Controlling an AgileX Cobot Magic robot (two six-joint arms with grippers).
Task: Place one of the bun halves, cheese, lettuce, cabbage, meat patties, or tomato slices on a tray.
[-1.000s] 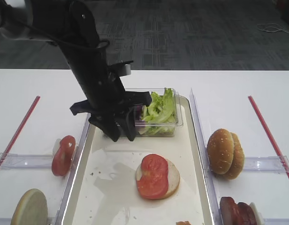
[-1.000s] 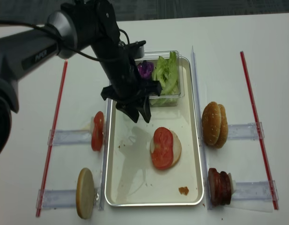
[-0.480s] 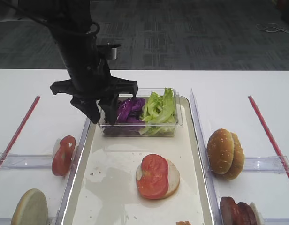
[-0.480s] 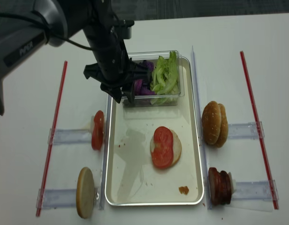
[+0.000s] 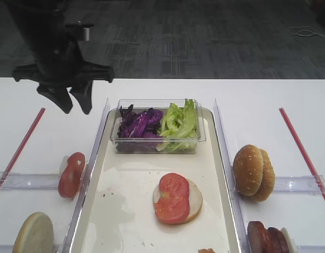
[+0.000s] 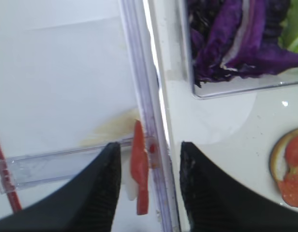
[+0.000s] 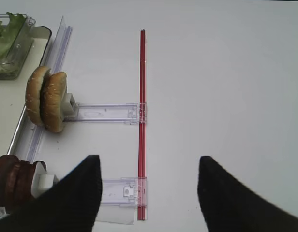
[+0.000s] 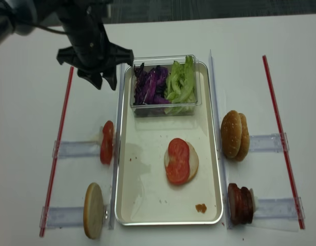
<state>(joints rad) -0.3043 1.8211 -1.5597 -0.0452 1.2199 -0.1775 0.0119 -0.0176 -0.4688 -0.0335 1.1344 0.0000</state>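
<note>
Left gripper [image 5: 71, 101] hangs in the upper left of the high view with its jaws part open and nothing between them, above the white table [image 5: 257, 97]. Right gripper [image 7: 146, 193] shows only as two dark fingers well apart at the bottom of its wrist view, holding nothing. Centre frame lies the tray [image 5: 215, 158], carrying a clear plastic box [image 5: 157, 145] of cabbage [image 5: 140, 122] and lettuce [image 5: 179, 121] at its far end, and lower down a bun half [image 5: 193, 200] topped with a tomato slice [image 5: 172, 197]. Sesame buns [image 5: 252, 173] stand right of the tray, meat patties [image 5: 265, 238] at lower right, more tomato slices [image 5: 71, 174] left.
</note>
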